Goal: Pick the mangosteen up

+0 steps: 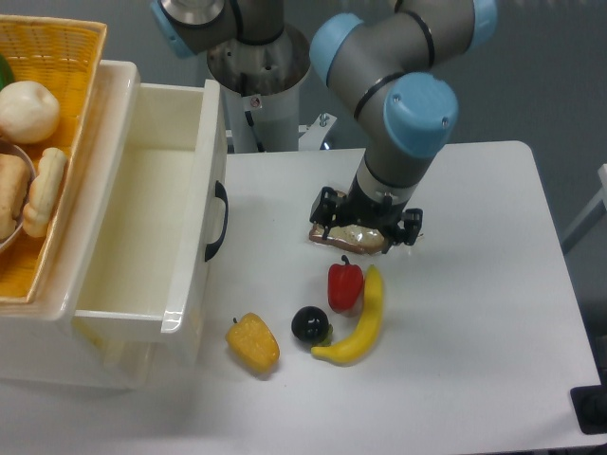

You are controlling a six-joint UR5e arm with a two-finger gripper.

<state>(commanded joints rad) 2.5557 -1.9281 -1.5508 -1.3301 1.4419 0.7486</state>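
Note:
The mangosteen [309,324] is a small glossy black ball lying on the white table [474,284], between the yellow pepper [253,343] and the banana [360,322]. Just behind it stands the red pepper [344,284]. My gripper [367,223] hangs over a wrapped sandwich [349,238], well behind and to the right of the mangosteen and apart from it. The fingertips are in view, wide apart. Nothing appears to be held.
An open white drawer [142,237] with a black handle [220,223] juts out at the left. Above it sits a yellow basket [57,57] holding bread and other food. The arm's base [256,85] stands at the table's back.

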